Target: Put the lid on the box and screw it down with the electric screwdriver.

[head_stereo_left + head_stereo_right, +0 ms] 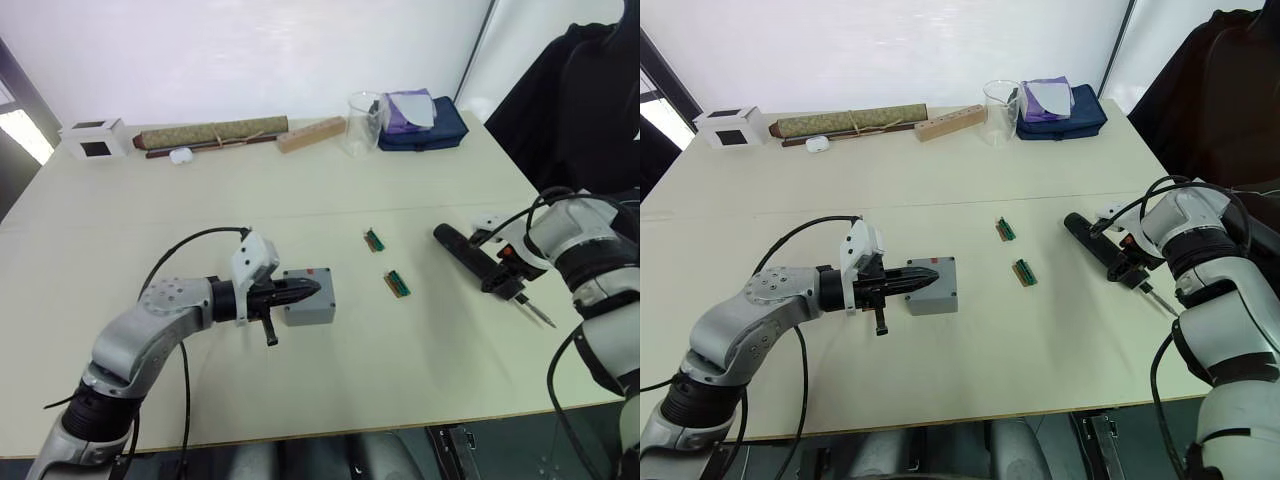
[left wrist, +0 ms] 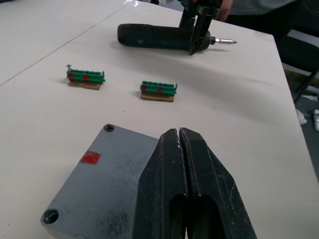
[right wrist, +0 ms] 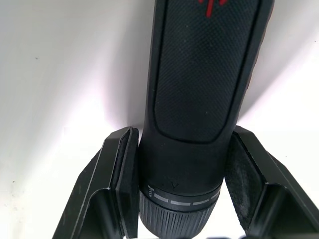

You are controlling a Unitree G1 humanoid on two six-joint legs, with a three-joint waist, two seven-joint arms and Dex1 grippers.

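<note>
Hovering above the lid [image 1: 312,294], which sits on the box [image 1: 308,314], left gripper [image 2: 178,133] has fingers pressed together, holding nothing. No readable text; just a red patch on lid. Right gripper [image 3: 182,164] clamps electric screwdriver [image 1: 478,258], at 3 o'clock from box, well apart, bit at approx 5 o'clock.

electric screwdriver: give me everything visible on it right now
The electric screwdriver is a dark, pen-shaped cylinder with a textured black body, a red mark, a ribbed collar with grey tick marks near the tip, and a thin metal bit. It lies on the table, bit toward the near edge. The right gripper straddles it near the collar, a finger on each side.
</note>
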